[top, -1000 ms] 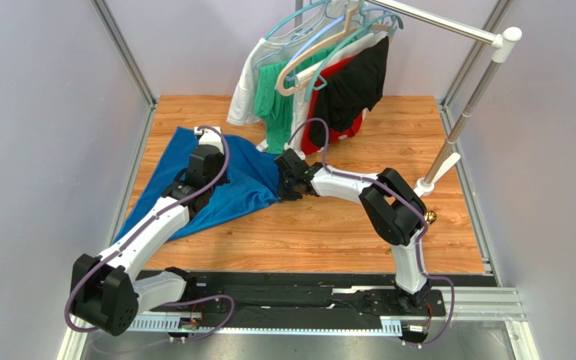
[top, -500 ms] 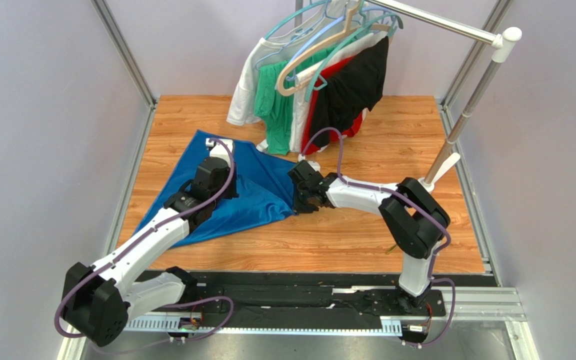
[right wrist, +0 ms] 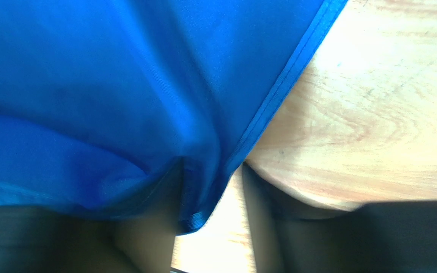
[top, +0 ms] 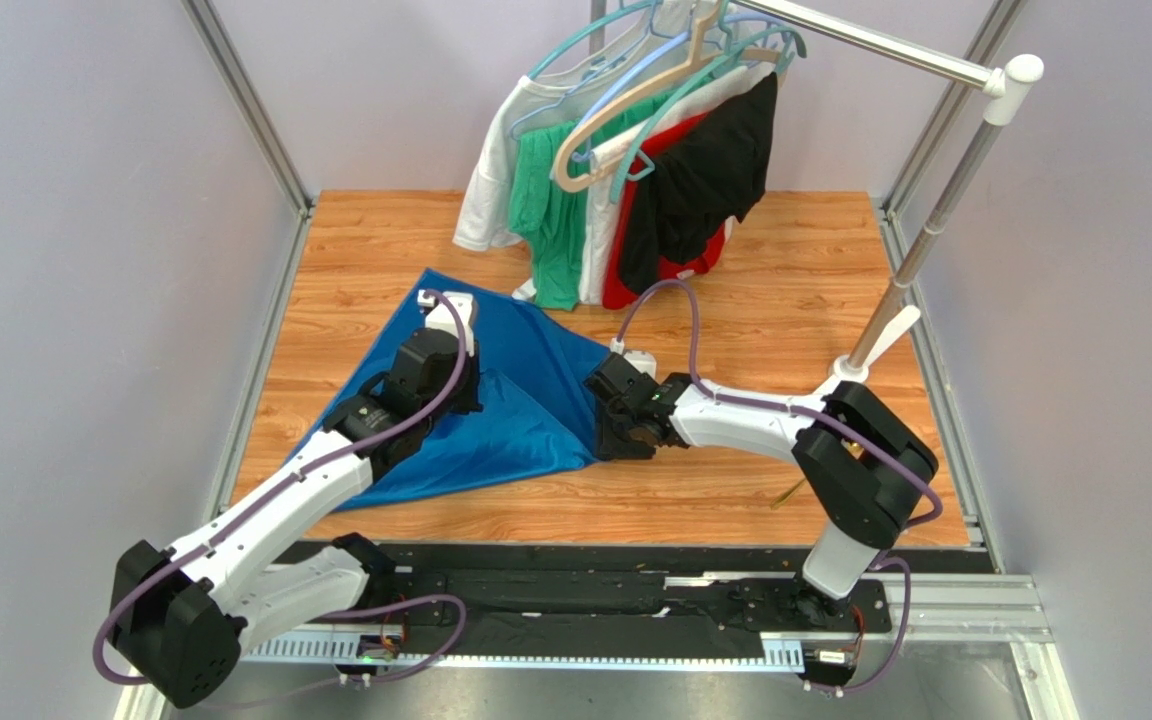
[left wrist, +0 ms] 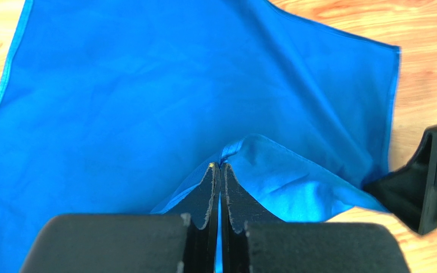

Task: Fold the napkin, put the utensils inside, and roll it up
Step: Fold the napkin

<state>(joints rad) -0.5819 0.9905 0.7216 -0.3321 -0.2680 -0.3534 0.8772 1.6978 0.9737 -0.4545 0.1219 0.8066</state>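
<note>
Blue, thin and faintly shiny, the napkin (top: 530,405) lies mostly flat on the wooden table (top: 778,285) in the top view, with one arm at each side of it. In the left wrist view, the left gripper (left wrist: 219,168) is closed tight on a raised hem over the cloth's middle. In the right wrist view, the right gripper (right wrist: 212,170) stands parted, a hemmed corner draped loose against one finger, not clamped. The cloth looks light, limp and probably slippery, so hems or corners are the best places to pinch.

Walls (top: 86,225): plain pale grey — metal posts (top: 244,98) at corners
Table (top: 778,270): wood-grain top (warm orange)
Rack (top: 940,203): steel, garments (top: 695,173) hanging
</note>
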